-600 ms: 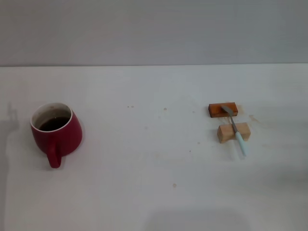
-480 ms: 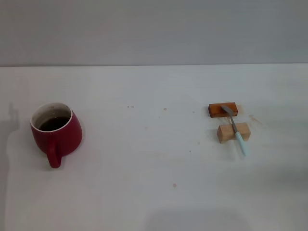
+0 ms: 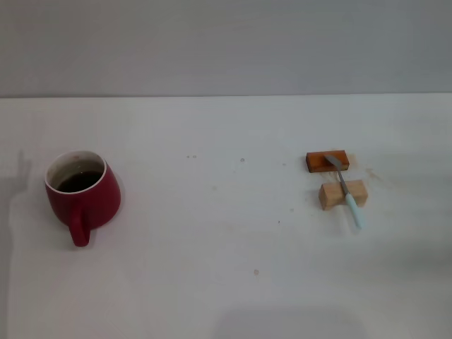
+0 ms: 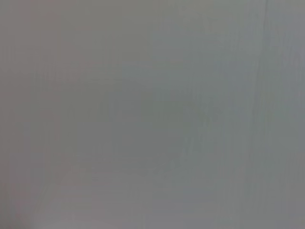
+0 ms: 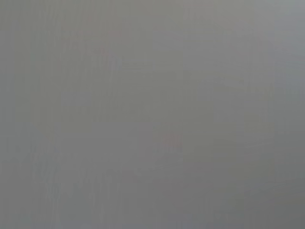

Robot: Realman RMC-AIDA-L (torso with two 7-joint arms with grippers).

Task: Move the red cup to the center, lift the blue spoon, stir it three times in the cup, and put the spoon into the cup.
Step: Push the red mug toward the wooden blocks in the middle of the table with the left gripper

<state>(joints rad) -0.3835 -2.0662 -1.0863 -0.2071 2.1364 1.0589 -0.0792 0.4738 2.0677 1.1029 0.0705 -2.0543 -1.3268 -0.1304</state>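
Standing left, red cup (image 3: 83, 192), no hand visible

White table (image 3: 212, 282), grey wall (image 3: 226, 42)

Neither arm nor gripper visible in head view. Left wrist view: plain grey field only, no fingers of left gripper in sight. Right wrist view: same flat grey, no fingers of right gripper in sight. Both grippers above table height, pointing roughly level.
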